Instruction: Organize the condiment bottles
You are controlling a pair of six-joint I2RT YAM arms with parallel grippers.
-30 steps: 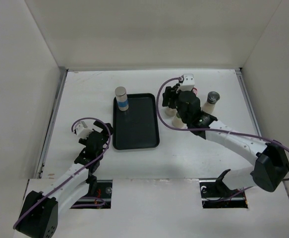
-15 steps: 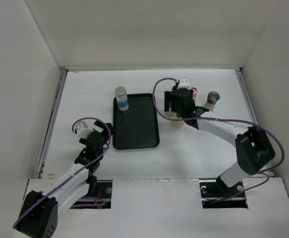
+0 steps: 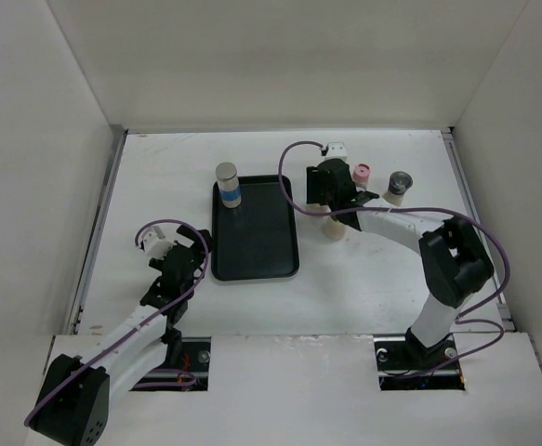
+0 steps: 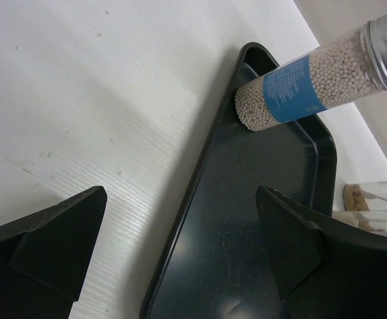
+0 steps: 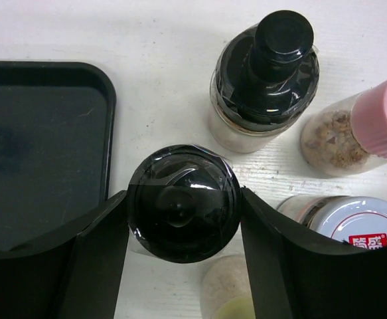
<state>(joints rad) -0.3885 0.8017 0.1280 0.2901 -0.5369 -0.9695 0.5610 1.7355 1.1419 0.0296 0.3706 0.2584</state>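
My right gripper point(image 5: 183, 206) has its jaws closed against both sides of a black-capped bottle point(image 5: 183, 199) standing just right of the black tray point(image 5: 40, 146). Around it stand another black-capped bottle point(image 5: 265, 73), a pink-capped one point(image 5: 379, 116), a white-lidded one point(image 5: 352, 219) and a cream one point(image 5: 230, 289). From above, the right gripper point(image 3: 324, 186) hides the held bottle; the pink-capped point(image 3: 362, 174), grey-capped point(image 3: 399, 184) and cream point(image 3: 334, 228) bottles show. A white bottle with a blue band point(image 3: 228, 184) stands in the tray's far left corner. My left gripper point(image 3: 189, 255) is open and empty at the tray's left edge.
The black tray point(image 3: 257, 251) lies in the middle of the white table. In the left wrist view the blue-banded bottle point(image 4: 306, 83) stands at the far corner of the tray point(image 4: 246, 232). White walls enclose the table on three sides.
My right arm has come down over the bottle cluster, uncovering the pink-capped bottle. The left arm has not moved.
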